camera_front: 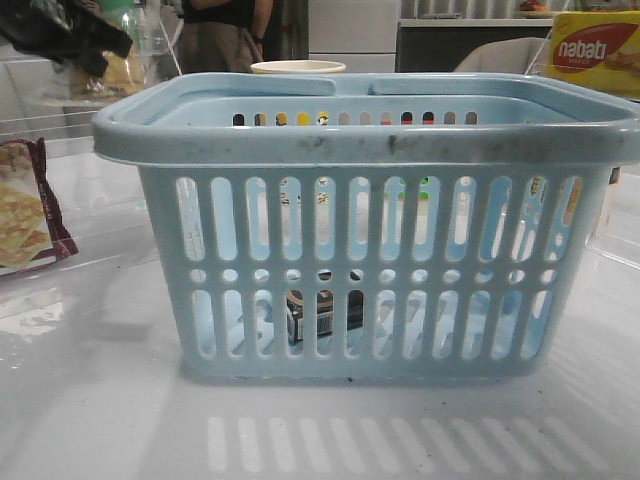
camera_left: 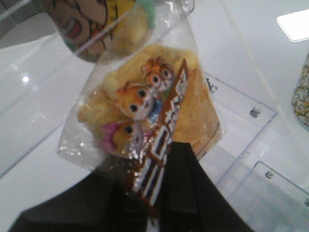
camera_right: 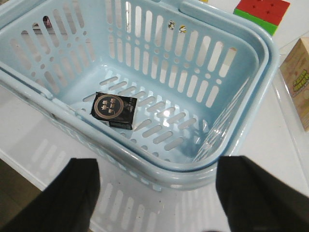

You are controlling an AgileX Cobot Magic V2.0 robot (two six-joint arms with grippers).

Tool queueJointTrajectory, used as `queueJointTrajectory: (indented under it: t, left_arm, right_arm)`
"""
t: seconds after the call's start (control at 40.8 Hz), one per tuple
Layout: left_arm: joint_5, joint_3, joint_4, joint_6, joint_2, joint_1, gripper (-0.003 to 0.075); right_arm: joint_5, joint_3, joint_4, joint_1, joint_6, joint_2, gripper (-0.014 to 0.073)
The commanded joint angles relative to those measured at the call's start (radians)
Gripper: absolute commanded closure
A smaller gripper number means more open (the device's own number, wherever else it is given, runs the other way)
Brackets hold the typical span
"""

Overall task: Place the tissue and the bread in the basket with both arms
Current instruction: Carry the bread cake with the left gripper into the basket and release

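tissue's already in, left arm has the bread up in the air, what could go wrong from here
1. The left gripper pinches only the wrapper's edge by the label, so the bread could slip or swing before it is over the basket.
2. The basket's high, thick rim could catch the dangling bag.
3. Dropped off-centre, the bread may land on the tissue.

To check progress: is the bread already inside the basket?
No, the basket holds only the tissue; the bread is gripped by the left hand.

Tissue (camera_right: 114, 109) inside basket (camera_front: 370, 135) on its floor, cracker packet (camera_front: 28, 205) left of basket, bread (camera_left: 149, 106) aloft at far left
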Motion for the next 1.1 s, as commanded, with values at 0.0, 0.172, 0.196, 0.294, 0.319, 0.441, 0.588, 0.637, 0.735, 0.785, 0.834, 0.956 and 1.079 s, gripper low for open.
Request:
queueJointTrajectory:
  t: [0.0,0.172,0.196,0.294,0.319,0.441,0.588,0.637,0.735,0.785,0.834,0.956,1.079]
  left_arm:
    - [0.001,-0.038,-0.003,-0.007,-0.152,-0.035,0.0629]
    - [0.178,-0.038,-0.005,-0.007,-0.293,-0.109,0.0629]
    - [0.209,-0.038,-0.005,-0.007,-0.307,-0.124,0.0629]
    - [0.308,-0.038,-0.005,-0.007,-0.358,-0.182,0.0629]
    - [0.323,-0.038,-0.007,-0.007,-0.365,-0.202,0.0629]
    - [0.393,-0.038,-0.009,-0.007,-0.378,-0.298,0.0629]
    - [0.432,-0.038,-0.009,-0.007,-0.364,-0.414,0.0629]
    - [0.444,-0.038,-0.009,-0.007,-0.357,-0.450,0.0629]
    - [0.475,-0.038,-0.009,-0.007,-0.337,-0.509,0.0629]
    - [0.484,-0.036,-0.009,-0.007,-0.328,-0.531,0.0629]
    - [0.497,-0.036,-0.009,-0.007,-0.318,-0.549,0.0628]
    - [0.525,-0.036,-0.014,-0.007,-0.283,-0.571,0.0549]
    - [0.529,-0.036,-0.039,-0.007,-0.263,-0.573,0.0339]
  right_arm:
    - [-0.069,-0.027,-0.005,0.002,0.000,-0.006,-0.0008]
    - [-0.069,-0.027,-0.005,0.002,0.000,-0.006,-0.0008]
    - [-0.069,-0.027,-0.005,0.002,0.000,-0.006,-0.0008]
    - [-0.069,-0.027,-0.005,0.002,0.000,-0.006,-0.0008]
    - [-0.069,-0.027,-0.005,0.002,0.000,-0.006,-0.0008]
    - [-0.069,-0.027,-0.005,0.002,0.000,-0.006,-0.0008]
    - [-0.069,-0.027,-0.005,0.002,0.000,-0.006,-0.0008]
    - [-0.069,-0.027,-0.005,0.002,0.000,-0.006,-0.0008]
    - [-0.069,-0.027,-0.005,0.002,0.000,-0.006,-0.0008]
    - [-0.069,-0.027,-0.005,0.002,0.000,-0.006,-0.0008]
    - [-0.069,-0.027,-0.005,0.002,0.000,-0.006,-0.0008]
    - [-0.069,-0.027,-0.005,0.002,0.000,-0.006,-0.0008]
    - [-0.069,-0.027,-0.005,0.002,0.000,-0.006,-0.0008]
